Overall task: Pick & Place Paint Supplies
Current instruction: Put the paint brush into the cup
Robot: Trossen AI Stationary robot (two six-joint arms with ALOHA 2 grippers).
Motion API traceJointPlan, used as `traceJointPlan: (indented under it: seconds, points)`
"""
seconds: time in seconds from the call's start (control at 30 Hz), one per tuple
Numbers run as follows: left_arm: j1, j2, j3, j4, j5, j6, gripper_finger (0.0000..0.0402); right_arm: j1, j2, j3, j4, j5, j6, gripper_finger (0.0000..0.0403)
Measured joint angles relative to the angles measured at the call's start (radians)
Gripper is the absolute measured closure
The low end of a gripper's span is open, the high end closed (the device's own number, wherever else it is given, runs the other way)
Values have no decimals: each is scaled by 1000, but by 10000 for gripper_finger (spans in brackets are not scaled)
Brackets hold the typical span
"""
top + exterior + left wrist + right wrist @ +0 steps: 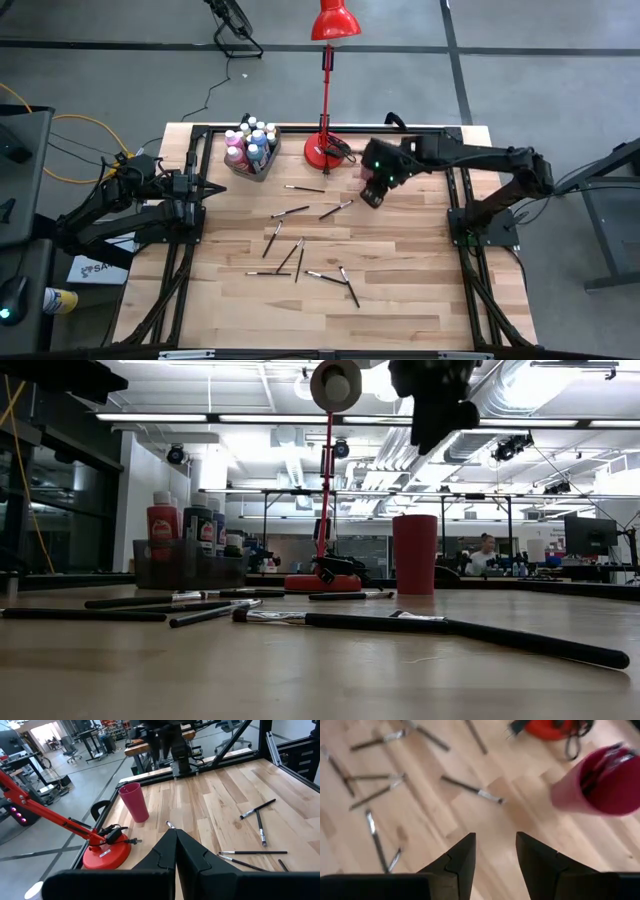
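The right hand (372,190) is held above the counter (420,290) beside the dark red cup (602,782), fingers spread and empty. Paintbrushes (300,258) lie scattered mid-counter; paint bottles (248,146) stand in the grey bin (262,166). The left hand (215,188) is pressed together at the counter's left edge.

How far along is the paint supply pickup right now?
Done: the paint bottles stand in the grey bin, and the red cup seems to hold some brushes already. In hand: nothing; the right gripper hovers open and empty beside the cup. Left: many paintbrushes still lie scattered on the table. The left gripper waits shut.
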Motion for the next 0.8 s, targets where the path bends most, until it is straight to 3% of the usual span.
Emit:
traceJointPlan:
  seconds: [0.23,0.53,0.8]
  points:
    - [0,0,0,0,0,0,402,149,-13,-79,4,6,210,269]
    - [0,0,0,0,0,0,402,269,17,-161,100,-51,783,270]
    - [0,0,0,0,0,0,402,338,152,-161,309,-57,802,270]
